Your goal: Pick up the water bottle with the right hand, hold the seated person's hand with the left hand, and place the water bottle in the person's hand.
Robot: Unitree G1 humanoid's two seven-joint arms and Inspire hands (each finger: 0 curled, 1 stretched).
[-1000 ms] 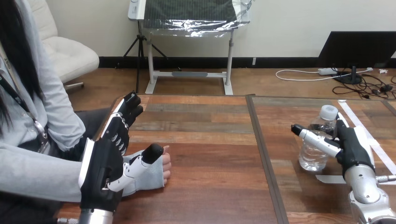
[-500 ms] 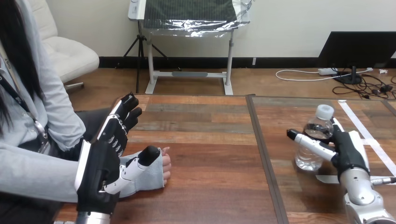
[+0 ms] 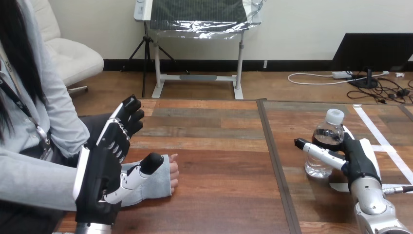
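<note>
At lower right, the right hand (image 3: 359, 161) stands open around the clear plastic water bottle with a white cap (image 3: 322, 139), thumb across its front, above the brown wooden table (image 3: 219, 146). At lower left, the left hand (image 3: 100, 178) stands spread, thumb over the grey sleeve (image 3: 157, 183) by the person's hand (image 3: 174, 173). The grasp seems under way; next, close on that hand. Since a second ago, bottle and right hand have slid leftward.

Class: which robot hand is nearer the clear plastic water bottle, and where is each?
Right. The right hand is at the clear plastic water bottle, thumb across its front; the left hand is far left, by the person's hand.
</note>
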